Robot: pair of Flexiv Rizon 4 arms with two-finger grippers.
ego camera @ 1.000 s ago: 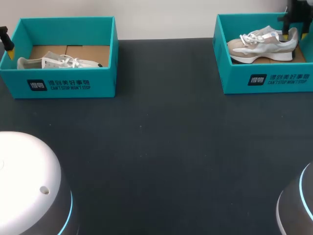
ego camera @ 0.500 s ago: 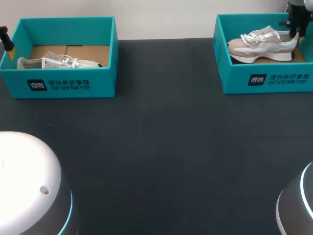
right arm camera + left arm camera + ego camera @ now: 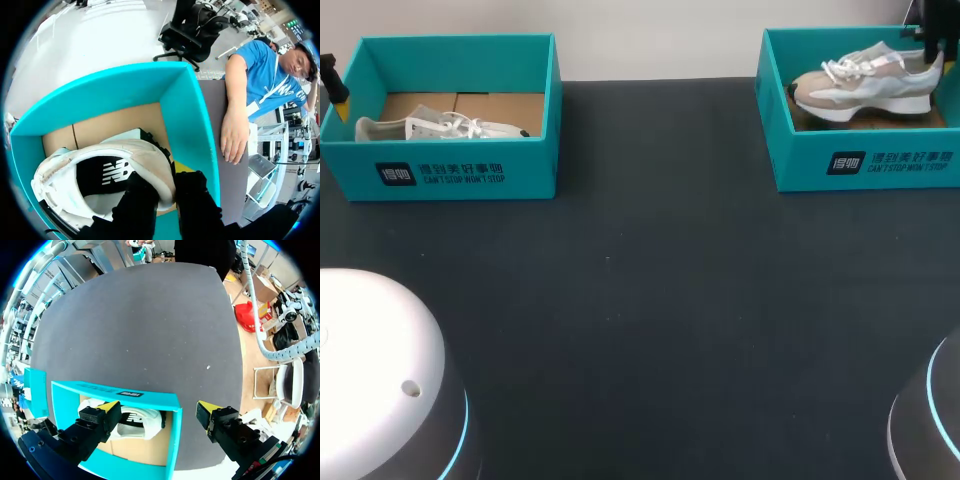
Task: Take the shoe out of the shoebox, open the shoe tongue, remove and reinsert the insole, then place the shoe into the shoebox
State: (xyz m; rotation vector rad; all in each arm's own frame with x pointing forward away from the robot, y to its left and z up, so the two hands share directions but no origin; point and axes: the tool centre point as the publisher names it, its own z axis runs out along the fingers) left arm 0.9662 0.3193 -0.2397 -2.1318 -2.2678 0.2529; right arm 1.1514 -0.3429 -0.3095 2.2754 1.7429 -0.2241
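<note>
the right gripper is pinching the heel of the shoe; rising straight should be keeping its toe off the shoebox wall. the left gripper is hanging wide open.

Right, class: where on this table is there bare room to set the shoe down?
Bare: the wide table stretch between the left shoebox and right shoebox, and in front of both. Crowded: inside the right shoebox, where the right gripper holds the shoe by its heel; just outside that box's wall a person's hand rests on the table.
</note>
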